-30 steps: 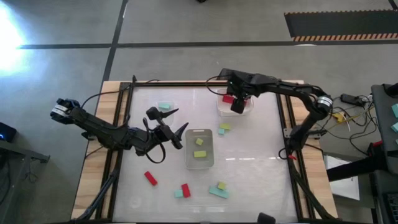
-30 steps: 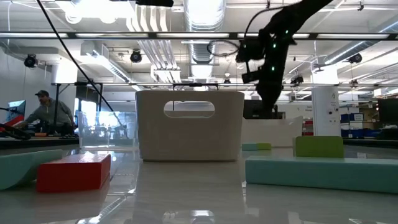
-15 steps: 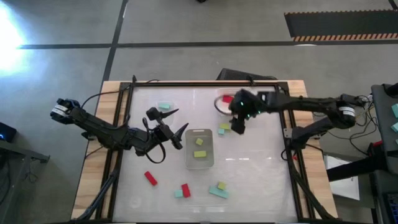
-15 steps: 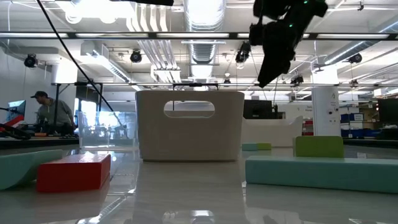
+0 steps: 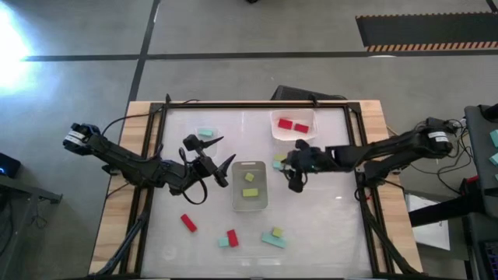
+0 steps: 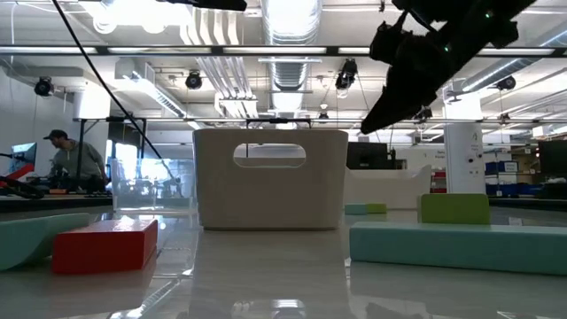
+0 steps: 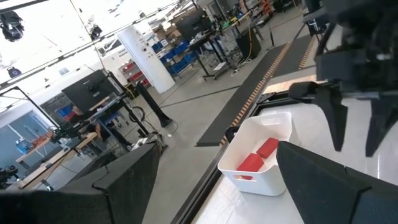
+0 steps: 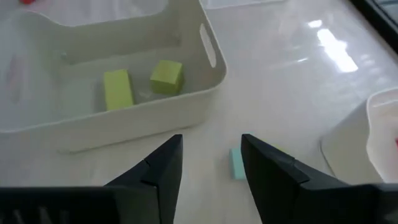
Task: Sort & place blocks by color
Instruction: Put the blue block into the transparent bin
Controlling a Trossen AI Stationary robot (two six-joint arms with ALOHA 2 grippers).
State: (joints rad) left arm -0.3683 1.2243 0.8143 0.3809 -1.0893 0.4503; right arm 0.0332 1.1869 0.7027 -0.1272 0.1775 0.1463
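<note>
Right gripper (image 8: 208, 165), fingers parted and empty, hovers above a teal block (image 8: 236, 163) beside the yellow-green blocks' bin (image 8: 205, 81).

White bins (image 5: 250, 187) on the table (image 5: 327, 225) (person (image 6: 73, 161) beyond)

**Desk Layout**

The middle tray (image 5: 250, 187) holds two blocks (image 8: 118, 89). A second tray (image 5: 293, 124) behind it, toward the right, holds two more. The right tool (image 5: 293, 180) hovers between both trays; the left tool (image 5: 221, 159) is left of the middle tray.
</note>
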